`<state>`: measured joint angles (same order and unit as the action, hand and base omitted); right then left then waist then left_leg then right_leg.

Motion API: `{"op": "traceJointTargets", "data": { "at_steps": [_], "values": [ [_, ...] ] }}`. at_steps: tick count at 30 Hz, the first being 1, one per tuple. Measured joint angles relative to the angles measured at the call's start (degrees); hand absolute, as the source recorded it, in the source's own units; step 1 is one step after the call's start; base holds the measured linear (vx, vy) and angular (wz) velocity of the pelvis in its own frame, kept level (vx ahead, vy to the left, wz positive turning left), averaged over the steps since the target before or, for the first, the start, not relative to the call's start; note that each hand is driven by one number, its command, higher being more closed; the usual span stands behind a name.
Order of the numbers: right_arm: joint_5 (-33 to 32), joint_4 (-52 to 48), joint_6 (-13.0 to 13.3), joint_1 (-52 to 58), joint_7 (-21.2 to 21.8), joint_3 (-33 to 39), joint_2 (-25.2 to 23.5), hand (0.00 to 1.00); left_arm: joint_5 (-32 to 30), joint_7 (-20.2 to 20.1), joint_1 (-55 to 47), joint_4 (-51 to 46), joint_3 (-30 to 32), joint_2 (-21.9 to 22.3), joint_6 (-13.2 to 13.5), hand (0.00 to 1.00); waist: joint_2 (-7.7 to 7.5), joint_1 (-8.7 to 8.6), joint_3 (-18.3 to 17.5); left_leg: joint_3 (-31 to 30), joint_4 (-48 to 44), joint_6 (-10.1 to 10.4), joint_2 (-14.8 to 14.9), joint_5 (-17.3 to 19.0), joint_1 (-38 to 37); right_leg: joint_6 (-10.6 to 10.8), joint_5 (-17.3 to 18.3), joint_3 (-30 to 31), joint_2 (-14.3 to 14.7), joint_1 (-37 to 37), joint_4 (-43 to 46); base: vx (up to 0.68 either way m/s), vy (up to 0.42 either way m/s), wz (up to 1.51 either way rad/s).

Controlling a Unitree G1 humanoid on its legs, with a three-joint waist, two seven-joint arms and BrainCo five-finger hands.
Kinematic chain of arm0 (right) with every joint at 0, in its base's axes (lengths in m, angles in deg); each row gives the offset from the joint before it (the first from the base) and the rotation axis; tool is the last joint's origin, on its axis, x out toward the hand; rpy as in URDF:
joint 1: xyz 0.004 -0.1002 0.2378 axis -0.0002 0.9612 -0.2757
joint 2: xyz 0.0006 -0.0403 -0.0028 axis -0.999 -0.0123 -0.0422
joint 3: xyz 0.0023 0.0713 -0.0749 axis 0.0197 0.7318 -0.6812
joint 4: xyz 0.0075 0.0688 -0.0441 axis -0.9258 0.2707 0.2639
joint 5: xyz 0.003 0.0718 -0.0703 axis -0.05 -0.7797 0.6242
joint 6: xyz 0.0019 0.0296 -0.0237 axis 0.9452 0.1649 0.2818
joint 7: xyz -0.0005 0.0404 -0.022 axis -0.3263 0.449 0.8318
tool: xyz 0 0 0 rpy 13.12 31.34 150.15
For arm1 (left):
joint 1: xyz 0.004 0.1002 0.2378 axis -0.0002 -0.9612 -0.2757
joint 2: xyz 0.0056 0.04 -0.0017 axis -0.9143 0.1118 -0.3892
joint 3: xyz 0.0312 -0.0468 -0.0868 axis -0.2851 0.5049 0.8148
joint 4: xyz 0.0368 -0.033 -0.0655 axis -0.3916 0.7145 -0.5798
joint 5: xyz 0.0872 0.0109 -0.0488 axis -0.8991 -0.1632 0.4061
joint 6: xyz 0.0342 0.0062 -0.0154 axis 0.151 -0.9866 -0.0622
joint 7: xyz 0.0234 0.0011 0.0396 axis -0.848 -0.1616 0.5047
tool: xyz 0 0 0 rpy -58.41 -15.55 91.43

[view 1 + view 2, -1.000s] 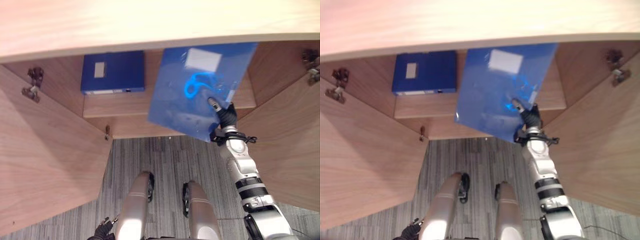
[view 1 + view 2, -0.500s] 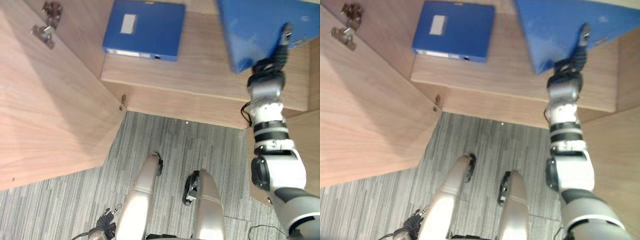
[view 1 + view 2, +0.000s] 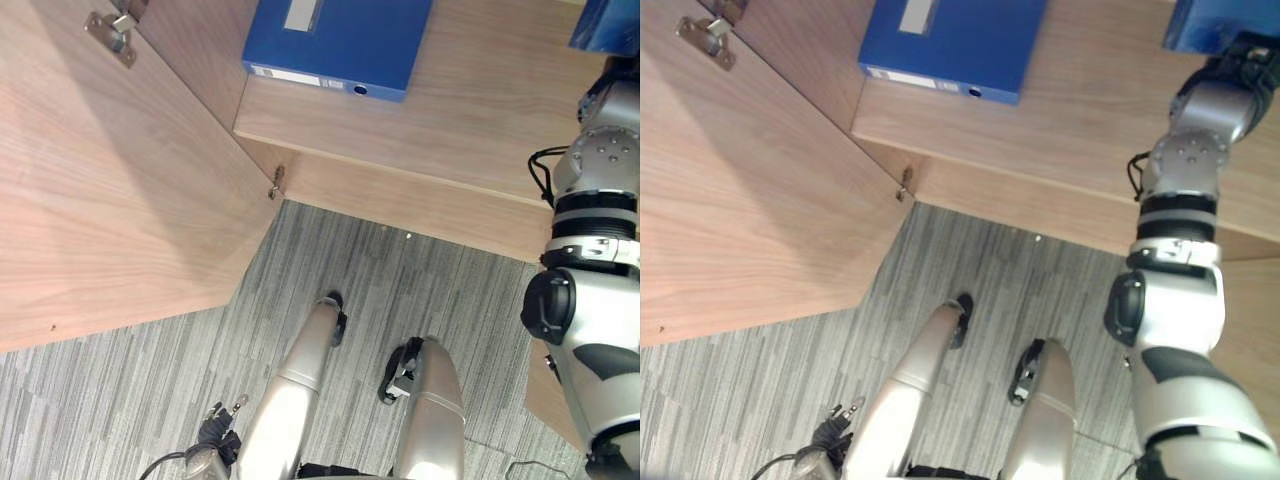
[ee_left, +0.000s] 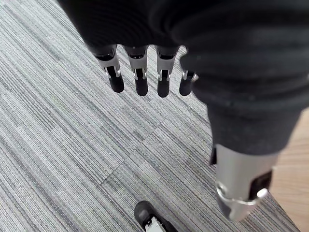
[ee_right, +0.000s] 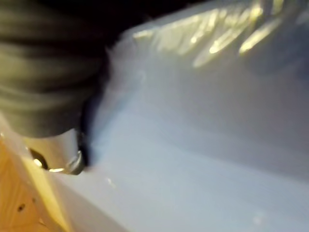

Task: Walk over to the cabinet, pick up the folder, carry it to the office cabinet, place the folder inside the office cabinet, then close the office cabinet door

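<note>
The folder (image 3: 1212, 20) is at one o'clock over the shelf (image 3: 480, 110), against the right hand (image 5: 46, 77) — gripped by its fingers. Thin glossy plastic — likely light, floppy, slippery; best pinched near an edge. Left hand (image 4: 140, 79) hangs loose, empty.

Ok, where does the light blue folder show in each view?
Left eye: folder at the top right corner.
Right eye: top right corner too.
Left wrist: carpet past the left hand.
Right wrist: close up, against the right hand.
Shared landmark: dark blue binder on the shelf.
</note>
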<state>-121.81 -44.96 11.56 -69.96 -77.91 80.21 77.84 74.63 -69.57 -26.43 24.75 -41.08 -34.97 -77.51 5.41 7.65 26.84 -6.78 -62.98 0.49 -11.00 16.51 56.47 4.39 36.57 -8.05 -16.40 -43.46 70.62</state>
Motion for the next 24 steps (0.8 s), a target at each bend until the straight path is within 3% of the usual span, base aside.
{"op": "traceJointTargets", "data": {
  "at_steps": [2,3,17,20,24],
  "values": [
    [-0.1,0.4,0.0,-1.3,-0.7,0.0,0.0,1.0,0.0,0.3,0.0,0.0,0.0,0.0,0.0,0.0,0.04,-0.21,0.1,0.1,0.0,0.0,-0.1,0.0,0.7,0.0,0.1,0.1,-0.2,-0.9,0.3,0.0,0.0,0.0],
    [-0.2,1.4,0.0,-2.1,-0.8,0.0,0.2,0.0,0.4,0.5,0.0,0.0,0.0,0.0,0.1,0.0,0.04,-0.31,0.1,0.2,0.0,0.1,-0.1,-0.1,1.1,0.0,0.1,0.2,-0.3,-1.4,0.7,0.0,0.0,0.0],
    [-3.4,5.4,-0.8,-2.6,-1.9,-0.5,3.1,0.0,1.0,1.6,0.2,0.2,0.3,0.8,0.6,0.0,0.77,-1.0,0.5,0.8,-1.2,0.2,-0.6,0.0,3.2,0.0,1.1,0.3,-1.2,-3.5,2.9,0.0,-0.003,0.02],
    [-2.1,8.8,-4.1,-2.6,-1.8,-4.3,4.7,0.0,1.0,1.6,0.3,0.2,0.0,0.7,0.6,0.0,0.78,-1.37,0.5,0.9,-1.2,0.2,-0.5,0.0,3.2,0.0,1.2,0.4,-1.3,-3.6,2.9,0.0,0.0,0.0],
    [8.2,12.7,-11.8,-2.6,0.7,-15.9,8.2,0.0,1.0,1.5,0.3,0.2,-0.6,0.5,0.8,0.0,0.78,-1.83,0.5,1.3,-1.2,0.2,-0.2,0.0,3.2,0.0,1.1,0.5,-1.3,-3.7,2.8,0.0,0.0,0.0]
  ]
}}
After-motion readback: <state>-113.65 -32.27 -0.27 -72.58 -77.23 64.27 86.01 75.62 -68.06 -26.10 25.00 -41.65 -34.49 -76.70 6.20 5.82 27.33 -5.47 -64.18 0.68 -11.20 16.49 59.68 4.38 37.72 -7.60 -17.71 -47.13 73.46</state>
